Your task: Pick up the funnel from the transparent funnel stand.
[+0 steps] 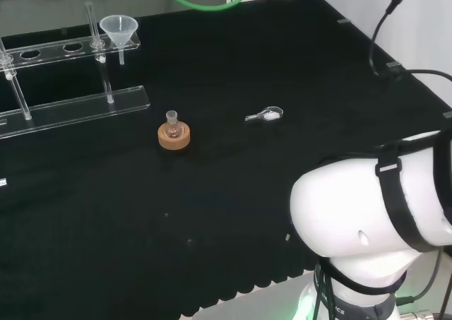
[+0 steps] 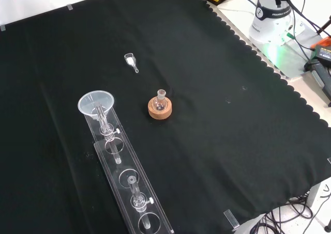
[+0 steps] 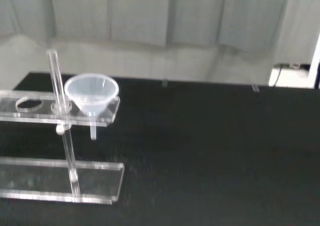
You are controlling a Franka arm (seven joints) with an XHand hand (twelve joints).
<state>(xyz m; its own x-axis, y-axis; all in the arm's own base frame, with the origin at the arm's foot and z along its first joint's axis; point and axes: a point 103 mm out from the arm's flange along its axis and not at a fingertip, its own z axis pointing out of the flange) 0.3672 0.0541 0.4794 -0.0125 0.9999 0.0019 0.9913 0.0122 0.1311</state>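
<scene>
A clear funnel [image 1: 119, 29] sits upright in the end hole of the transparent funnel stand [image 1: 70, 108], at the far left of the head view. In the front view the funnel [image 2: 95, 102] rests at the upper end of the stand [image 2: 132, 185], which runs down toward the lower edge. The wrist view looks at the funnel [image 3: 92, 94] from some distance, with its stem hanging through the stand's upper rail [image 3: 55, 111].
A small round flask [image 1: 171, 119] stands on a cork ring [image 1: 174, 136] near the middle of the cloth. A small clear scoop with white powder [image 1: 266, 114] lies to its right in the head view. The arm's white link [image 1: 374, 207] is at lower right.
</scene>
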